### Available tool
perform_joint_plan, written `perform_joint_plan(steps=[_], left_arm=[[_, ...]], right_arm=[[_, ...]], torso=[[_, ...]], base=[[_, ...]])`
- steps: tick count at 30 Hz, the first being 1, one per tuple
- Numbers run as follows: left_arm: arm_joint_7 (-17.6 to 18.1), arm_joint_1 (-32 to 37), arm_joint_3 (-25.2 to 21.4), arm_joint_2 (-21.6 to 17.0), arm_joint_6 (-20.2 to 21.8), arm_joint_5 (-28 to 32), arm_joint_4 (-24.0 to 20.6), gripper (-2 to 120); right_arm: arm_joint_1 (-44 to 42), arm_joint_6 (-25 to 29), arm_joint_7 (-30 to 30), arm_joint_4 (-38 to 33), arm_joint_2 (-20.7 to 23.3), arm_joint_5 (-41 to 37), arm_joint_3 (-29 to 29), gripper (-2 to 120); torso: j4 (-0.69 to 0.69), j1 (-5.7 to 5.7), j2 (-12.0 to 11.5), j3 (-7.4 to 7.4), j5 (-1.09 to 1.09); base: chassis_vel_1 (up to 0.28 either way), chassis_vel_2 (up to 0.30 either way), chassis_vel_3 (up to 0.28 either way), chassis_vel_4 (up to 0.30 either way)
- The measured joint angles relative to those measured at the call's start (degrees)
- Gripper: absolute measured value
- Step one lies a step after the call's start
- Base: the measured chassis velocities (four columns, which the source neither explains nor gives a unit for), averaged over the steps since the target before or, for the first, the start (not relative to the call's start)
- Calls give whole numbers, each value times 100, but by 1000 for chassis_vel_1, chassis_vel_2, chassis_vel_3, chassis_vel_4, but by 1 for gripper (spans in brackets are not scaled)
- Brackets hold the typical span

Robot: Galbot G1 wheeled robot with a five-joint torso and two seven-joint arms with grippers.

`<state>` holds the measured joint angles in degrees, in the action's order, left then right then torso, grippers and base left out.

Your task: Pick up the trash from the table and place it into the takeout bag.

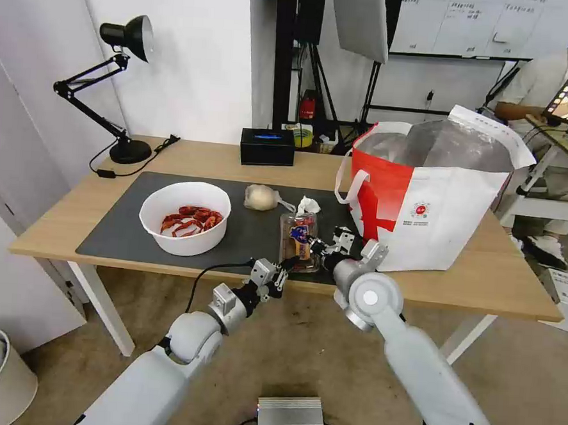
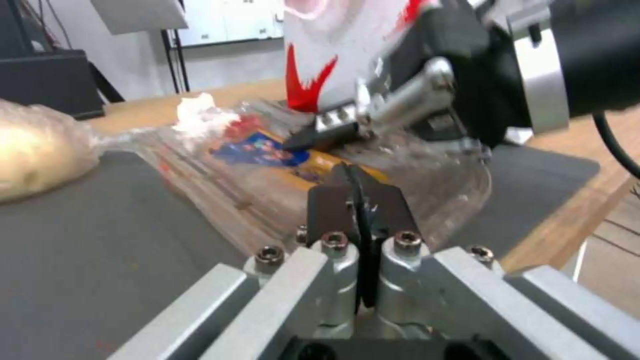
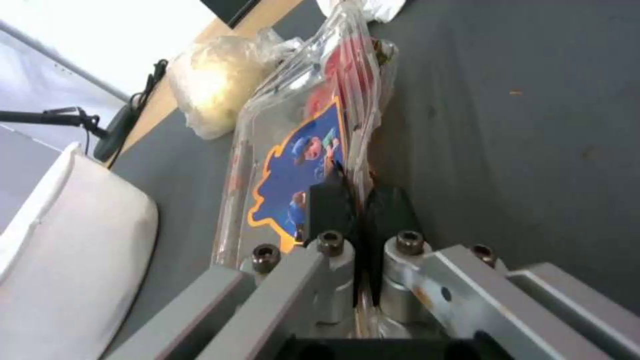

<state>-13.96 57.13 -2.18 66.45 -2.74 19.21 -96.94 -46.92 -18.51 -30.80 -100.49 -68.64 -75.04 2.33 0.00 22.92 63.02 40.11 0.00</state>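
Beside the boxy white-and-red takeout bag (image 1: 426, 202) with its foil lining, on the table's (image 1: 517, 287) grey mat, we judge that we are at the grasp of the thin clear plastic tray (image 1: 298, 239) (crinkly, red scraps inside): right gripper (image 3: 353, 187) clamped on its edge, left gripper (image 2: 357, 182) starting to open at its near rim, so next the right gripper alone keeps hold.

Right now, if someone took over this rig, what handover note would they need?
Left gripper: starting to open at the near edge of the clear tray.
Right gripper: shut on the tray's right rim.
Tray sits on the mat, near the table's front edge, just left of the bag.
Bowl, wrapped lump and tissue lie on the mat.
Done: tray gripped by the right arm.
Left: all four pieces into the bag.
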Motion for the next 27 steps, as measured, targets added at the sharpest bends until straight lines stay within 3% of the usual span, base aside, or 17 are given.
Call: perform_joint_plan(steps=[15,18,27], left_arm=[[158,383,-490,-166,232,392,-683,53],[206,548,-744,-230,334,490,-880,69],[264,886,-1339,-421,499,682,-1181,97]], right_arm=[[-186,80,132,-328,147,354,30,0],[-247,148,273,-473,270,572,25,0],[-497,316,731,-866,563,1243,24,0]], torso=[[0,0,0,0,0],[0,0,0,0,0],[0,0,0,-1,-1]], base=[[0,0,0,0],[0,0,0,0],[0,0,0,0]])
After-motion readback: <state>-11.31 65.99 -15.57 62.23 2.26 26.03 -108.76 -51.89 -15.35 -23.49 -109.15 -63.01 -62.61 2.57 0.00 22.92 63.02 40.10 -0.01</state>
